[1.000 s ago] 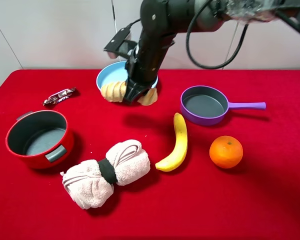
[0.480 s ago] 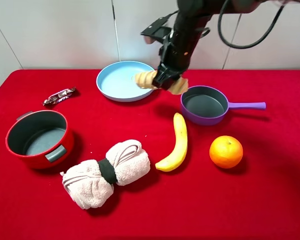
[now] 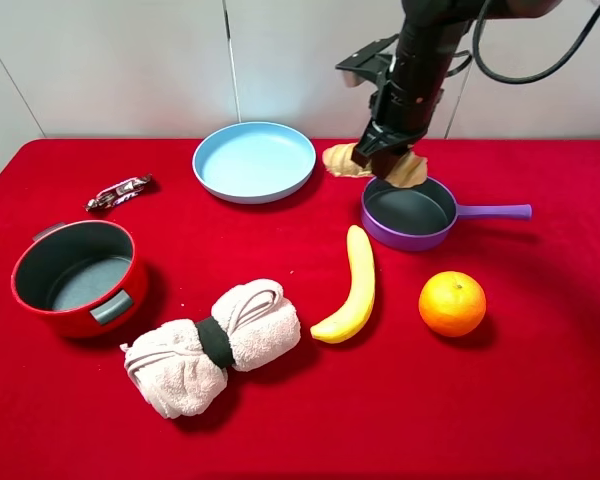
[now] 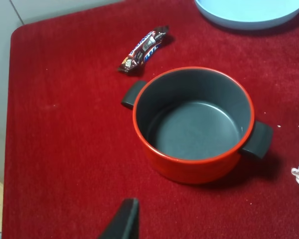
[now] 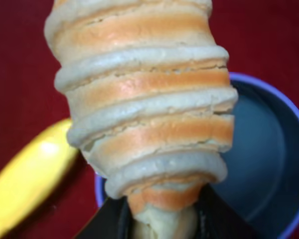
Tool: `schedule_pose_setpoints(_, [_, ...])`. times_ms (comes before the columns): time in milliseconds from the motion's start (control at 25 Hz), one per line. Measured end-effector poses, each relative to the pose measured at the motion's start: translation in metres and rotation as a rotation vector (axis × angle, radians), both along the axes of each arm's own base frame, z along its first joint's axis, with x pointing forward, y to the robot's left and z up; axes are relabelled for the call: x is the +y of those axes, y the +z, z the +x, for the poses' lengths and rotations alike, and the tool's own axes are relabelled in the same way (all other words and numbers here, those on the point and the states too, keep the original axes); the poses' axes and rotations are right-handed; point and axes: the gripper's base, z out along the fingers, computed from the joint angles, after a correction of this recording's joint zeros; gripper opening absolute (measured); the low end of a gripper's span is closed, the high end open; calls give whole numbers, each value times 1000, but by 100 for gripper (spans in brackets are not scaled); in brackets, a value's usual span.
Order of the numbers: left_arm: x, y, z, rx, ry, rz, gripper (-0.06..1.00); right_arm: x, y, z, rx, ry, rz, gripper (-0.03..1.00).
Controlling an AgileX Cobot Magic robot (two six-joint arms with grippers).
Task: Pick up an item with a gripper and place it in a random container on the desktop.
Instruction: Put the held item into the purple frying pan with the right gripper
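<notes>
One bread roll (image 3: 412, 172) is off the table (image 3: 540, 400): the right end effector (image 3: 378, 160) is clenched across its middle, holding it in the air over the rim of the purple pan (image 3: 384, 230), beyond the banana (image 3: 355, 285). Only one finger of the left end effector (image 4: 123, 223) shows, near the red pot (image 4: 189, 167), so I cannot tell whether it is clenched or released.
</notes>
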Motion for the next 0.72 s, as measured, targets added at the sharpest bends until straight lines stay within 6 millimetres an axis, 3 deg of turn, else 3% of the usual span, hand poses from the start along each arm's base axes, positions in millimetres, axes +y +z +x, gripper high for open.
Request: schedule_pose_setpoints(720, [0,0,0,0,0,0,99,-45,-22,-4,70,-86,-81,17])
